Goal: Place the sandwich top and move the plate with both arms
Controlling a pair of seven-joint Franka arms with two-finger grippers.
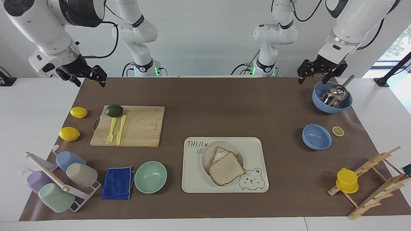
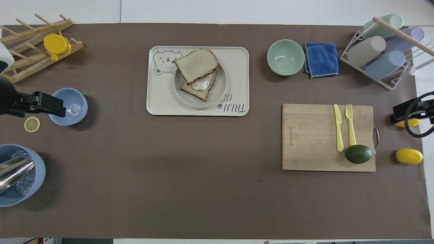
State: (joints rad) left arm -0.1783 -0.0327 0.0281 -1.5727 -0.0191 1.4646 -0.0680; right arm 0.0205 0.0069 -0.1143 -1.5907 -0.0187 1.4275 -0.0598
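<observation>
We judge the skewed sandwich top (image 1: 226, 172) may slide off when the plate (image 1: 205, 159) lifts. Left gripper (image 1: 320, 71) and right gripper (image 1: 84, 77): both empty, fingers apart.

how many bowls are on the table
3: a mint-green bowl beside the blue cloth, a small blue bowl beside the lemon slice, and a bigger blue bowl holding a metal scoop.

We observe the sandwich top (image 2: 196, 64) lying askew on the egg toast (image 2: 200, 87) in the plate (image 2: 221, 81), on the tray (image 2: 237, 61) near the mat's far edge. The left gripper (image 2: 51, 104) overlaps a blue bowl (image 2: 73, 101).
</observation>
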